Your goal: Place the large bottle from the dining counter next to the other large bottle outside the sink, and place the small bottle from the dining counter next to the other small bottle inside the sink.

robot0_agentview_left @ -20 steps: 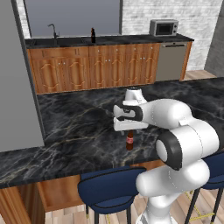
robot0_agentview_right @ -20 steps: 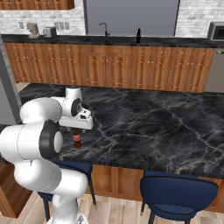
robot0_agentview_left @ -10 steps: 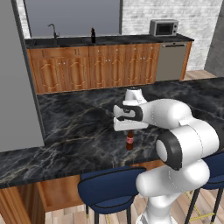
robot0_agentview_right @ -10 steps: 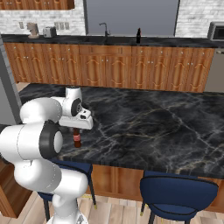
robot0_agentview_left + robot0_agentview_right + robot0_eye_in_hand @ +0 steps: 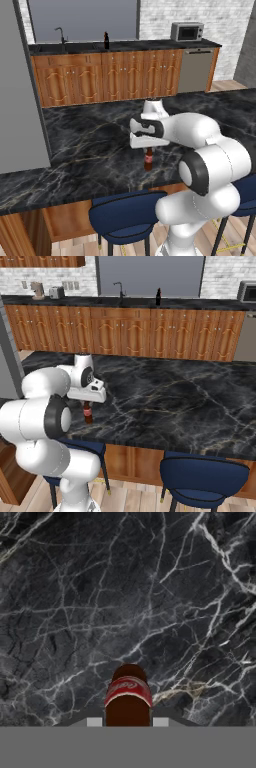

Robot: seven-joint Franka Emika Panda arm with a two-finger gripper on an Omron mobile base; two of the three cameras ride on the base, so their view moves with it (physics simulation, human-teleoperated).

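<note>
Bottle first: the small bottle (image 5: 148,159) stands upright on the dining counter (image 5: 90,145), near its front edge, and my gripper (image 5: 148,149) sits directly above it, pointing straight down. Its long axis runs vertically, in line with my hand, so the neck comes up between my fingers while the red label and the brown body hang below them. From the right base view the same thing reads plainly: the gripper (image 5: 87,403) is on the top of the small bottle (image 5: 88,414), whose base looks to rest on the black marble. In the hand view I look down along the small bottle (image 5: 128,697), with a finger on either side of it and the veined stone beyond.

My fingers have drawn in narrow and I judge them clamped on the neck. The next move, as I judge it, is a straight lift along that upright axis, with no tilt.

The sink (image 5: 57,48) lies well apart, on the far counter under the curved tap, so a carry across the kitchen remains.
</note>
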